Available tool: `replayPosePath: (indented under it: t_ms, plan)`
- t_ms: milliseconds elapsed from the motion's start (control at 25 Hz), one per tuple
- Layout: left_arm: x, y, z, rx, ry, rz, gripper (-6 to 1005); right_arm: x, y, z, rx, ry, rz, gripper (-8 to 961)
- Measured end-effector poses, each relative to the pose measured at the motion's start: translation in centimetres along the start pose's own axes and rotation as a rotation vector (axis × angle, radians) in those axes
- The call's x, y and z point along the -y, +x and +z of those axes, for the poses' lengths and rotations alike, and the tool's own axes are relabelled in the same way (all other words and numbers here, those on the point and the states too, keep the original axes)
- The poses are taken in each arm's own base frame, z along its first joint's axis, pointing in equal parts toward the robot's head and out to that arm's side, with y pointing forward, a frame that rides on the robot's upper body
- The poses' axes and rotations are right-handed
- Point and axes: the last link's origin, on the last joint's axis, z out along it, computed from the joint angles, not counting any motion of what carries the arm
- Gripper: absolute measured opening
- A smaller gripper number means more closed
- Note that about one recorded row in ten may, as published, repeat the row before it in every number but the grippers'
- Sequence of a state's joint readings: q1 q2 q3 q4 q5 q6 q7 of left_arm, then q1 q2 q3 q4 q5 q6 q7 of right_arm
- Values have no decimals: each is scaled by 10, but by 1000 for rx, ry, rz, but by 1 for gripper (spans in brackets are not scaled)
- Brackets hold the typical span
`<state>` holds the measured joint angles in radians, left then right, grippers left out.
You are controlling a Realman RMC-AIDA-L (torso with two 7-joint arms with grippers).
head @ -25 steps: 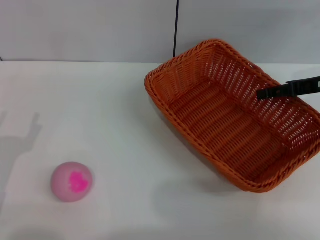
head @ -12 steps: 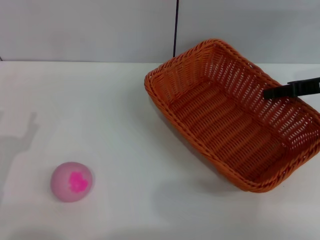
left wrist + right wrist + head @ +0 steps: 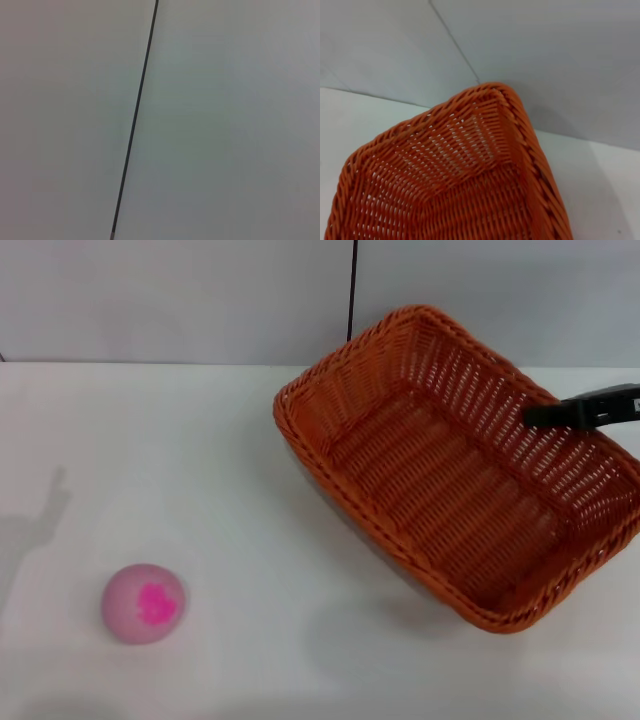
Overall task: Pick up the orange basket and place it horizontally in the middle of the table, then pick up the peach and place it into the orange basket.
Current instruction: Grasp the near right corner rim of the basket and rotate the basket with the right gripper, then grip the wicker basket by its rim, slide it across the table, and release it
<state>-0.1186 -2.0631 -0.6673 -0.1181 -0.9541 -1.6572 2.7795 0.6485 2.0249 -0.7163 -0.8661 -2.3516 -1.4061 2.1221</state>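
The large rectangular orange wicker basket [image 3: 460, 470], with open-weave flared sides and a braided rim, is seen at about two o'clock on the wide plain white worktop [image 3: 250, 490], set diagonally and seemingly tipped up on its right side. A dark finger of the right hand [image 3: 585, 410] is seen reaching in from three o'clock across the basket's right wall; the wall appears to be pinched there, though the second finger is hidden, so it cannot be told for certain whether the hand is pressed together. In the right wrist view the basket's far corner [image 3: 490, 130] is shown close up. The small pale-pink ball-shaped toy peach [image 3: 143, 602], marked with a magenta patch, is found at about eight o'clock, well apart from the basket and untouched. The left hand is not in view. The first step is judged to be under way: the basket has yet to be laid horizontally at the middle, and the peach remains to be picked up and placed inside.
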Motion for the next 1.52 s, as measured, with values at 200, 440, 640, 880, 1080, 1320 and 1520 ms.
replayPosePath:
  t_ms: [200, 440, 640, 880, 1080, 1320, 1520]
  plan:
    - [2, 0, -3, 6, 5, 6, 827, -8, -4, -8, -8, -44, -153, 147]
    - [3, 3, -14, -1, 7, 12, 827, -19, -11, -18, -16, -96, -495, 148]
    - [-3, 5, -20, -11, -24, 8, 827, -25, -21, -20, -4, -118, -707, 148]
    - [-12, 5, -25, -14, -73, -1, 828, -29, -35, -15, 9, -147, -898, 148]
    - [-20, 4, -25, -18, -90, -25, 828, -31, -40, -8, 19, -167, -1006, 147]
    - [-29, 3, -22, -21, -128, -53, 827, -32, -39, 11, -27, -169, -1097, 147]
    - [-31, 3, -23, -30, -125, -67, 827, -31, -34, 21, -59, -157, -1149, 148]
